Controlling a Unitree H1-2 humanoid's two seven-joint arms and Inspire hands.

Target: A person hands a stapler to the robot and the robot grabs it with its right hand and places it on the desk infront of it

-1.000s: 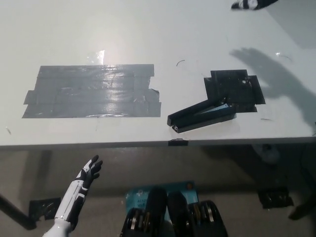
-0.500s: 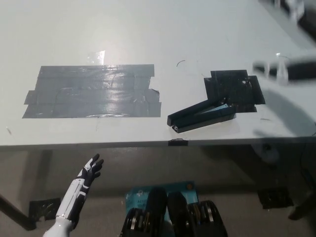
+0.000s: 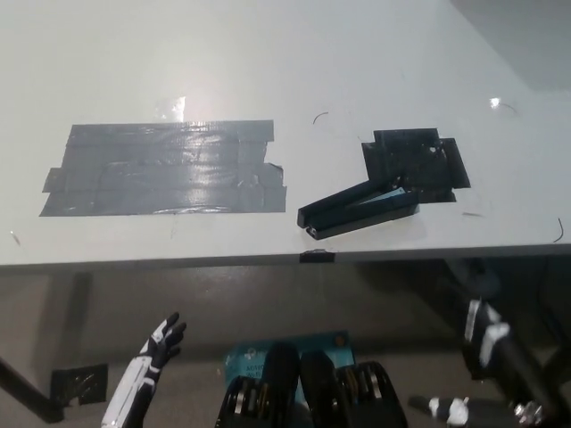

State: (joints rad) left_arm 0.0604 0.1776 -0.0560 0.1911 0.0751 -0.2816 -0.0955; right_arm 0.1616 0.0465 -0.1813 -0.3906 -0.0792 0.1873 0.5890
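The black stapler [image 3: 359, 208] lies flat on the white desk [image 3: 285, 71], slanted, near the front edge and right of centre. Nothing is touching it. Its far end rests against a patch of black tape [image 3: 416, 162]. My black right hand [image 3: 483, 336] hangs low at the lower right, below the desk's front edge and well clear of the stapler. It is dark against the floor, so its grasp is unclear. My white left hand [image 3: 148, 367] rests at the lower left under the desk edge, open and holding nothing.
A wide patch of grey tape [image 3: 165, 168] covers the desk's left half. A small black tab [image 3: 317, 257] sits on the front edge below the stapler. Dark floor and a desk leg [image 3: 27, 390] show beneath.
My right arm has swung from the far top right, across the right side, down below the desk edge. The stapler has stayed put. The whole picture has shifted slightly.
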